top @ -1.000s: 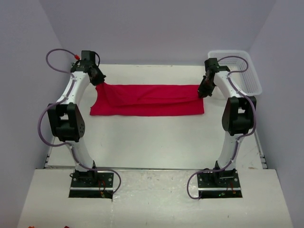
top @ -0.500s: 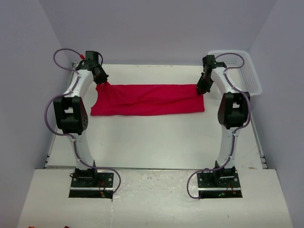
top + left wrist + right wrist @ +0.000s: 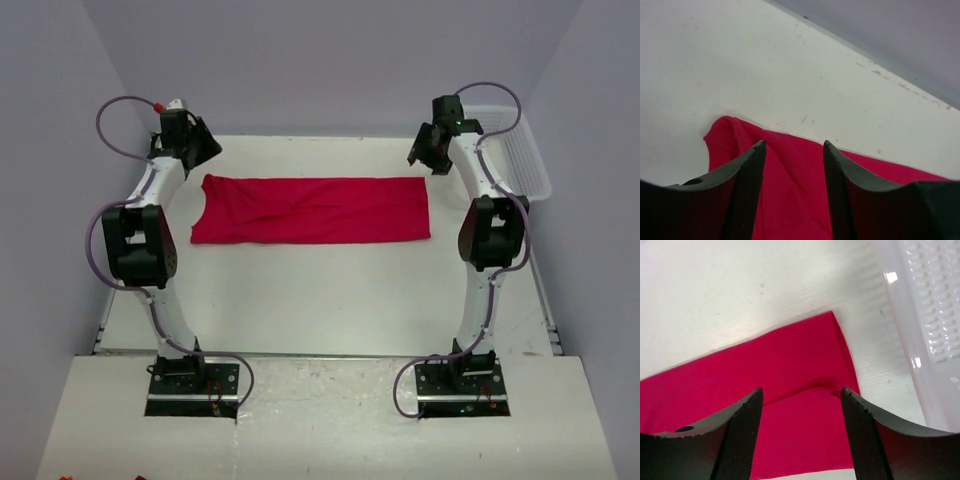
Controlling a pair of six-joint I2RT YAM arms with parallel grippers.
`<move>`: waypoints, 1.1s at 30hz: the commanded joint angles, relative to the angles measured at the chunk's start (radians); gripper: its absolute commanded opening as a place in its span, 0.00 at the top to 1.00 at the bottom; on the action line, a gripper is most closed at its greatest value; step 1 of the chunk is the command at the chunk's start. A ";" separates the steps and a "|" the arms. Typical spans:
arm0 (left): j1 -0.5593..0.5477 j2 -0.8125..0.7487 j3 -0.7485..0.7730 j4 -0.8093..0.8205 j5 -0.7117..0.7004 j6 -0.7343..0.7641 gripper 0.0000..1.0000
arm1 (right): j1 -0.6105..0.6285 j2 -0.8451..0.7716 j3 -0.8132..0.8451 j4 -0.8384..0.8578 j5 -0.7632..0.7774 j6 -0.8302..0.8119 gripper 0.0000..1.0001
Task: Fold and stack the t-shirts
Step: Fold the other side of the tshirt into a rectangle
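Note:
One red t-shirt [image 3: 310, 210] lies folded into a long flat strip across the far half of the table. My left gripper [image 3: 200, 145] hangs open above and behind its far left corner; in the left wrist view red cloth [image 3: 790, 195] shows below between the parted fingers [image 3: 747, 185], untouched. My right gripper [image 3: 425, 148] hangs open above the far right corner. The right wrist view looks down on the shirt's right end [image 3: 805, 410], where one layer's edge crosses another. Nothing is held by either gripper.
A white mesh basket [image 3: 520, 150] stands at the table's far right corner, close beside the right arm; its rim [image 3: 920, 340] shows in the right wrist view. The grey back wall [image 3: 890, 30] runs just behind the shirt's far edge.
Both grippers have let go of the shirt's far corners, opened and moved back. The far edge of the shirt has dropped flat onto the table.

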 commanded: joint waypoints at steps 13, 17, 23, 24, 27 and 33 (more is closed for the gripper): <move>-0.040 -0.299 -0.135 -0.263 0.135 -0.086 1.00 | 0.158 -0.446 -0.408 0.119 -0.342 -0.018 1.00; -0.069 -0.288 -0.202 -0.304 0.080 -0.042 0.75 | 0.224 -0.561 -0.485 0.115 -0.359 -0.025 0.84; -0.142 -0.288 -0.282 -0.306 -0.076 -0.030 0.74 | 0.240 -0.741 -0.601 0.124 -0.387 -0.033 0.72; -0.154 -0.273 -0.286 -0.302 -0.110 -0.030 0.74 | 0.240 -0.752 -0.608 0.122 -0.372 -0.038 0.71; -0.194 -0.226 -0.289 -0.302 -0.141 -0.038 0.74 | 0.238 -0.770 -0.615 0.105 -0.356 -0.045 0.69; -0.243 -0.158 -0.280 -0.322 -0.236 -0.052 0.74 | 0.238 -0.758 -0.602 0.105 -0.369 -0.047 0.67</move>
